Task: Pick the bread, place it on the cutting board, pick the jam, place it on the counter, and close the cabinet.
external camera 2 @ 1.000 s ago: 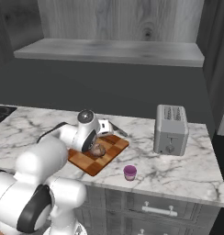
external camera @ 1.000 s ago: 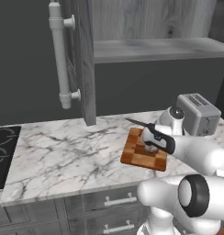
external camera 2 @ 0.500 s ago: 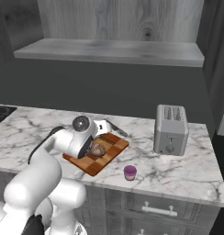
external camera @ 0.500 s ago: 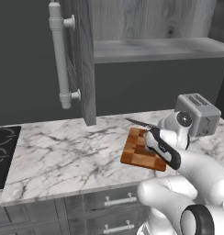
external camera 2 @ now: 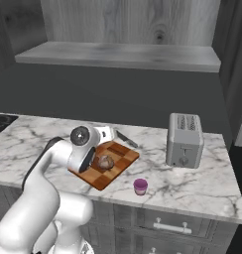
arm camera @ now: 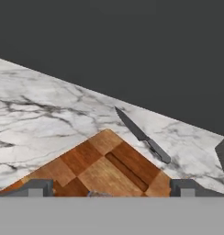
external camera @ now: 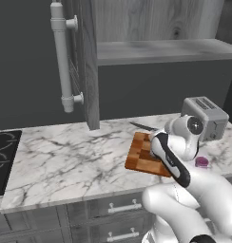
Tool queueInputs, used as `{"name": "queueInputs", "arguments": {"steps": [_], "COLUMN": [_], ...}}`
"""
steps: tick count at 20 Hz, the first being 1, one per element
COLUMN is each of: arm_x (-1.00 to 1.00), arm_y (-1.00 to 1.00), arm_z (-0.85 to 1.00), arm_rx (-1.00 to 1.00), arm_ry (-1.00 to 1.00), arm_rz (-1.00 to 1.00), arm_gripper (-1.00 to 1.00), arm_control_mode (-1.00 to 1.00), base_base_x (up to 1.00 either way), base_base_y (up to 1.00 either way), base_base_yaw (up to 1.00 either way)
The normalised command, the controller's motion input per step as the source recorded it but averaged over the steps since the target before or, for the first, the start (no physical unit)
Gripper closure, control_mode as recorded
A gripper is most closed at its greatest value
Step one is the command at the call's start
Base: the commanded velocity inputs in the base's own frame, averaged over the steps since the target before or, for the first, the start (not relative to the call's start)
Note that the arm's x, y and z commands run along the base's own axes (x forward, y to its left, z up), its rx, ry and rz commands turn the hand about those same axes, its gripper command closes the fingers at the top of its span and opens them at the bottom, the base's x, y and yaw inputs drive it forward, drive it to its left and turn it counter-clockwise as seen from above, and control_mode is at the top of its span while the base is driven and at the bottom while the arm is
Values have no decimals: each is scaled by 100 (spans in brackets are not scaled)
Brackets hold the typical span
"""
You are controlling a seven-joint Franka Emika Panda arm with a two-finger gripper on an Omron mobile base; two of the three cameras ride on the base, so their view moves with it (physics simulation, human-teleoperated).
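Bread (external camera 2: 105, 162) sits on the cutting board (external camera 2: 124, 158); jam (external camera 2: 140, 186) stands on the marble surface (external camera 2: 202, 186) just off the board's corner, so the open cabinet (external camera: 87, 61) looks like the job left. Its long bar handle (external camera: 61, 54) is rigid; push the door flat. Tool (arm camera: 109, 189) fingers spread, holding nothing; knife (arm camera: 140, 133) lies behind the board.

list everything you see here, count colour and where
bread: 1, brownish-tan, on the cutting board
cutting board: 1, checkered brown, on the counter
jam: 1, pink-purple, on the counter by its front edge
knife: 1, dark grey, behind the board
toaster: 1, grey, right on the counter
counter: 1, white marble
cabinet: 1, grey wood, door open
stovetop: 1, black, far left
hand: 1, dark fingers, over the board, spread apart
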Motion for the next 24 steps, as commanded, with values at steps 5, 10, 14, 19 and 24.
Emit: {"name": "queueInputs", "arguments": {"steps": [5, 10, 14, 19, 24], "arm_x": [-24, -14, -13, -16, -19], "arm_y": [15, 38, 37, 29, 19], "arm_z": [15, 16, 24, 27, 23], "arm_rx": [0, 0, 0, 0, 0], "arm_ry": [-15, -11, -9, -8, -4], "arm_rz": [0, 0, 0, 0, 0], "arm_gripper": [-100, -100, -100, -100, -100], "arm_control_mode": [-100, -100, -100, -100, -100], "base_base_x": [0, 0, 0, 0, 0], "base_base_y": [0, 0, 0, 0, 0], "base_base_yaw": [0, 0, 0, 0, 0]}}
